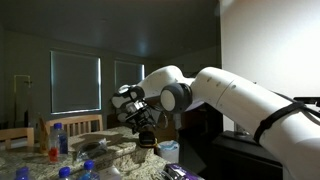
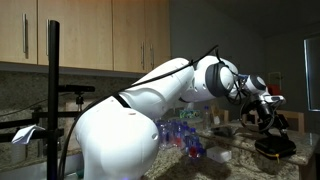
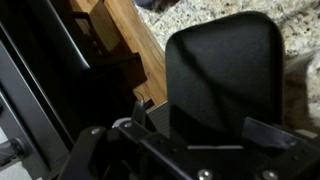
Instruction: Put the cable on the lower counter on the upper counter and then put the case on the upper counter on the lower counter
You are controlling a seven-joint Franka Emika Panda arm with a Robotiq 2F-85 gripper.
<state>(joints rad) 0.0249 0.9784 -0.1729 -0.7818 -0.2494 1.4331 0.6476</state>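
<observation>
In the wrist view the case [image 3: 225, 60], flat, black and round-cornered, lies on the speckled beige upper counter [image 3: 300, 55]. My gripper [image 3: 200, 118] is open, with the right finger over the case's near end and the left finger off its left side. A strip of wood floor shows between the left fingertip [image 3: 140, 110] and the case's edge. In both exterior views the gripper [image 1: 146, 128] [image 2: 262, 118] hangs low over the counter top, pointing down. The cable and the lower counter can be made out in the exterior views.
Clear bottles with blue caps [image 1: 57, 140] [image 2: 182, 135] stand on the stone top near the arm. A wooden chair [image 1: 85, 125] is behind it. Wood floor [image 3: 120, 30] and dark cabinet edges [image 3: 40, 70] lie beside the ledge.
</observation>
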